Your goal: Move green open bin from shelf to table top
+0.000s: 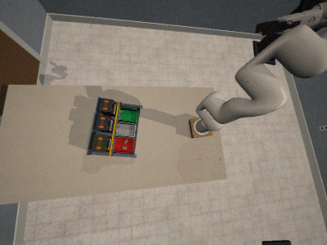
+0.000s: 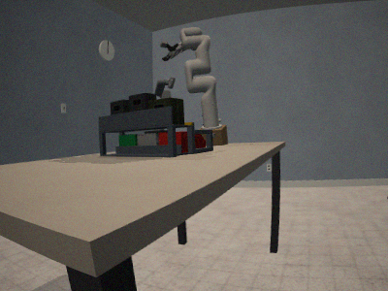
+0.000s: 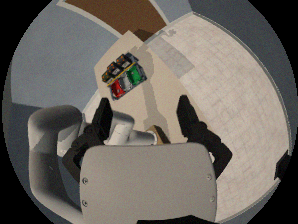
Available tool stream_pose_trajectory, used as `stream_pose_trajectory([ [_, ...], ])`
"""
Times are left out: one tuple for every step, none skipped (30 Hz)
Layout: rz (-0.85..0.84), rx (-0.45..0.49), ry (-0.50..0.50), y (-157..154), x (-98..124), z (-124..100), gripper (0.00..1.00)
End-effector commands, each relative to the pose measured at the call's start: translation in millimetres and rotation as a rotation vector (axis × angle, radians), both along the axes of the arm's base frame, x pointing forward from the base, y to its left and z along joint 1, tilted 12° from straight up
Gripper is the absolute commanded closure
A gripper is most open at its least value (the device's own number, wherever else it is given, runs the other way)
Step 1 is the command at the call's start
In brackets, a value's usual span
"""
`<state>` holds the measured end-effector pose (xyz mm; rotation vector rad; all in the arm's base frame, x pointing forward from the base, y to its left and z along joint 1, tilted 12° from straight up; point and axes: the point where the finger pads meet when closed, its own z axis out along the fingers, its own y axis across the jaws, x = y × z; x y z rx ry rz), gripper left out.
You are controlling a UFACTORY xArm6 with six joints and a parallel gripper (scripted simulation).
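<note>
A: Where is the green bin [image 1: 128, 114]?

B: In the shelf [image 1: 114, 153] on the table [image 1: 41, 171], at one end of a row. A grey bin [image 1: 126, 130] is next to it, then a red bin [image 1: 123, 144]. Dark bins [image 1: 105, 107] sit on top.

A: And the arm [image 2: 201, 73]?

B: It stands on a small wood block [image 2: 221, 136] to the right of the shelf. It goes up, bends like a snake, and folds at the top.

A: The claw?

B: The gripper [image 2: 167, 50] is high above the shelf, well apart from it, tipped down. Its fingers are spread wide with nothing in them.
</note>
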<state>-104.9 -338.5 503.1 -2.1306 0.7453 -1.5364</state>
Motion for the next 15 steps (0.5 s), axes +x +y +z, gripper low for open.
stream_pose_trajectory([
  [0.0,-0.003,0.002,4.7,7.7,5.4,0.0],
  [0.0,-0.003,0.003,9.3,15.4,9.9,0.0],
  [0.001,-0.003,0.003,13.9,23.0,14.5,0.0],
  [0.001,-0.003,0.003,18.5,30.6,19.0,0.0],
  [0.001,-0.003,0.003,23.1,38.3,23.5,0.0],
  [0.001,-0.003,0.003,23.1,38.3,23.5,0.0],
  [0.001,-0.003,0.003,23.1,38.3,23.5,0.0],
  [0.001,-0.003,0.003,23.1,38.3,23.5,0.0],
  [0.001,-0.003,0.003,23.1,38.3,23.5,0.0],
  [0.001,-0.003,0.003,23.1,38.3,23.5,0.0],
  [0.001,-0.003,0.003,23.1,38.3,23.5,0.0],
  [0.001,-0.003,0.003,23.1,38.3,23.5,0.0],
  [0.001,-0.003,0.003,23.1,38.3,23.5,0.0],
  [0.001,-0.003,0.003,23.1,38.3,23.5,0.0],
  [0.001,-0.003,0.003,23.1,38.3,23.5,0.0],
])
